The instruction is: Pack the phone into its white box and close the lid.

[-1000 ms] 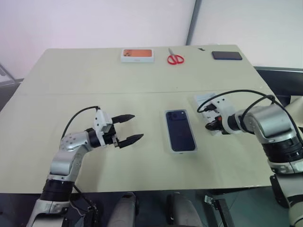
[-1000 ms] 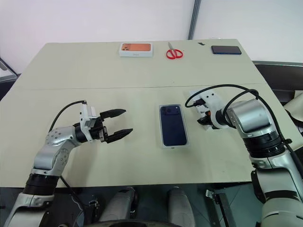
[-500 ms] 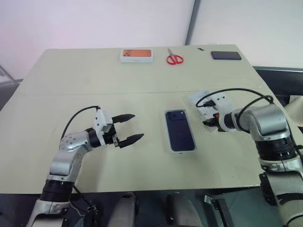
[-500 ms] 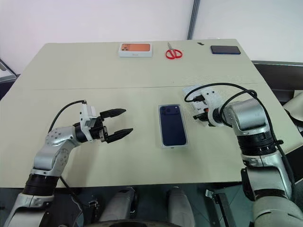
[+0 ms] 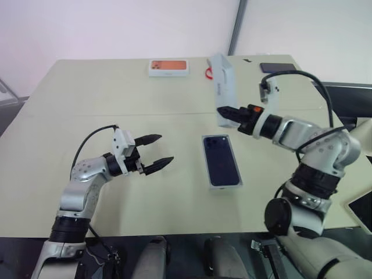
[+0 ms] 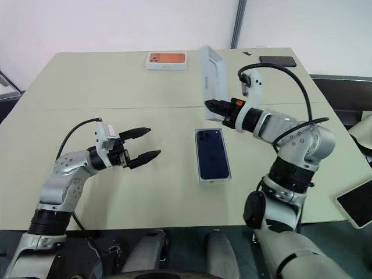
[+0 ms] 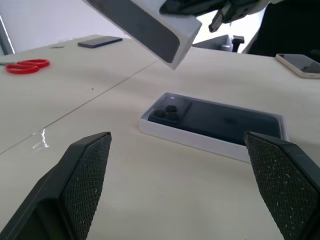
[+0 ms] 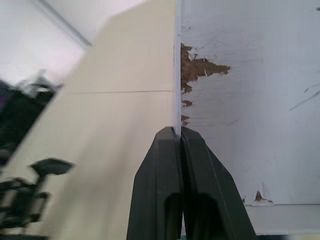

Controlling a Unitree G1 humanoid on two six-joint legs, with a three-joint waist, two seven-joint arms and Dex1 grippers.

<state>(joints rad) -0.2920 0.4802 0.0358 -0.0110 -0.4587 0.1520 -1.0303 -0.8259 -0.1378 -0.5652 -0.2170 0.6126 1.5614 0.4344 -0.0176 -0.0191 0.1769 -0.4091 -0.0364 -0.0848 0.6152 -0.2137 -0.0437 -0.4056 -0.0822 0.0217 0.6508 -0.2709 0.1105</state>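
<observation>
Right wrist view crops the deep white tray-shaped lid (image 8: pixel 245 100) to one scuffed inner wall. My right gripper (image 6: pixel 214 106) is clamped on its edge, holding it tilted above the beige table (image 5: pixel 87 99). Beneath lies the slim navy phone (image 5: pixel 221 160) in its shallow white box (image 5: pixel 224 186) (camera cluster at the far end). My left gripper (image 5: pixel 158 153) hovers, fingers wide apart.

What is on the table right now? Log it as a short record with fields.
phone: phone lies camera side up inside the white box, mid-table
lid: lid raised above the table, tilted on edge
right pincer: right pincer shut on the lid's wall
left pincer: left pincer open, holding nothing, beside the box
far edge: orange-pictured box, red scissors, black phone
</observation>
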